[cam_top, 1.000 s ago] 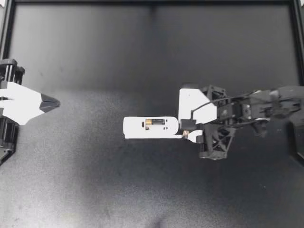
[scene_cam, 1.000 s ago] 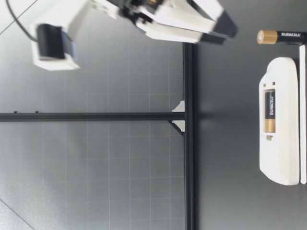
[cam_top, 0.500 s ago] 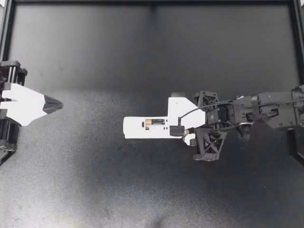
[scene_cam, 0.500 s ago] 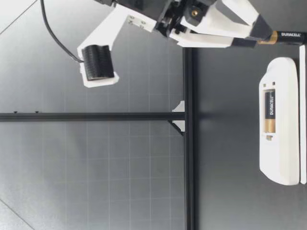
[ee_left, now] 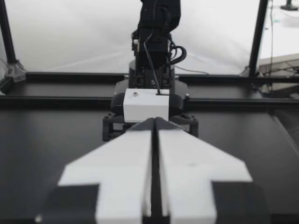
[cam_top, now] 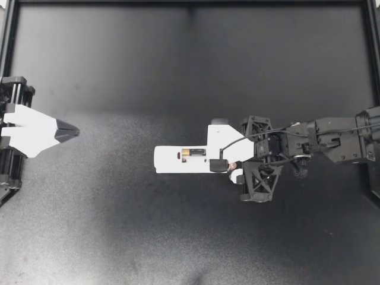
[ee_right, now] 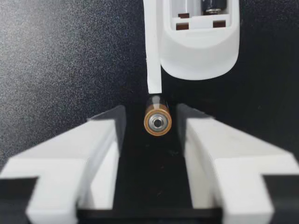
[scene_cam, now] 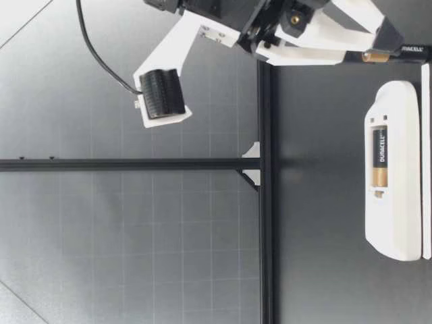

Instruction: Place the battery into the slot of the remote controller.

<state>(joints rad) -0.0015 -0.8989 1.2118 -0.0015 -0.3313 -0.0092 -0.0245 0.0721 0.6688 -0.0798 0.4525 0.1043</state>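
The white remote (cam_top: 184,159) lies mid-table, slot side up, with one battery (cam_top: 194,152) seated in its slot. A second, loose battery (cam_top: 232,165) stands upright on the mat just off the remote's right end. My right gripper (cam_top: 221,164) is low over it and open. In the right wrist view the loose battery (ee_right: 158,120) stands on end between the fingers with a gap on each side, and the remote (ee_right: 201,46) is just ahead. The low view shows my right gripper (scene_cam: 388,44) over the battery (scene_cam: 376,57). My left gripper (cam_top: 68,130) is shut and holds nothing.
A thin white strip (ee_right: 153,46) stands on edge along the remote's side, ending just ahead of the loose battery. A black frame rail (cam_top: 190,3) runs along the table's far edge. In the left wrist view the right arm (ee_left: 154,60) is straight ahead.
My right gripper has sunk until its fingers flank the loose battery, and they have narrowed a little. The left arm, the remote and both batteries have not moved.
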